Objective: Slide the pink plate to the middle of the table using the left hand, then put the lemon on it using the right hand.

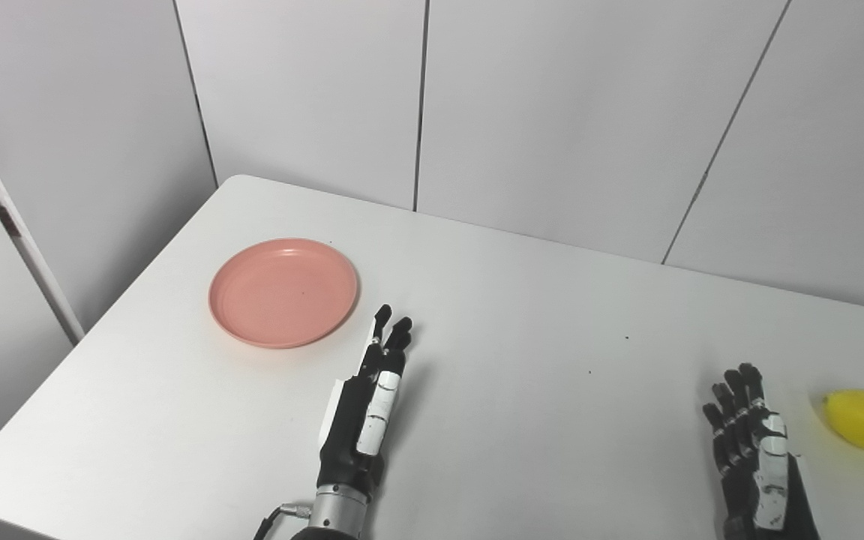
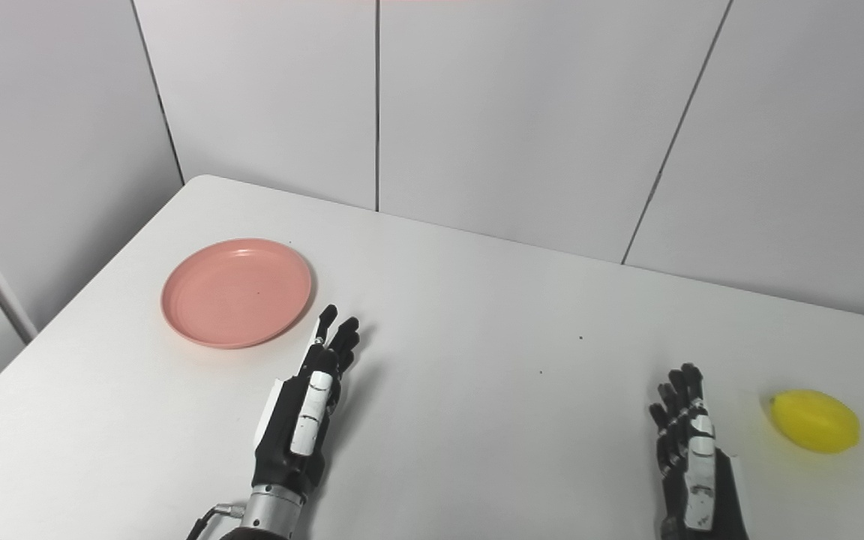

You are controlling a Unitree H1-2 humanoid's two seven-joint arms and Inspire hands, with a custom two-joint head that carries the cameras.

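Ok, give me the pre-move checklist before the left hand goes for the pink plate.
1. Pink plate empty and flat on the table: ok.
2. Left hand free, fingers extended, holding nothing: ok.
3. Left hand in contact with the plate: not ok; it sits just right of the plate's rim with a gap between them.
4. Slide path toward the table's middle free of objects: ok, apart from a few tiny dark specks.
5. Right hand open and out of that path, near the lemon: ok.
6. Lemon fully on the table and steady: ok.
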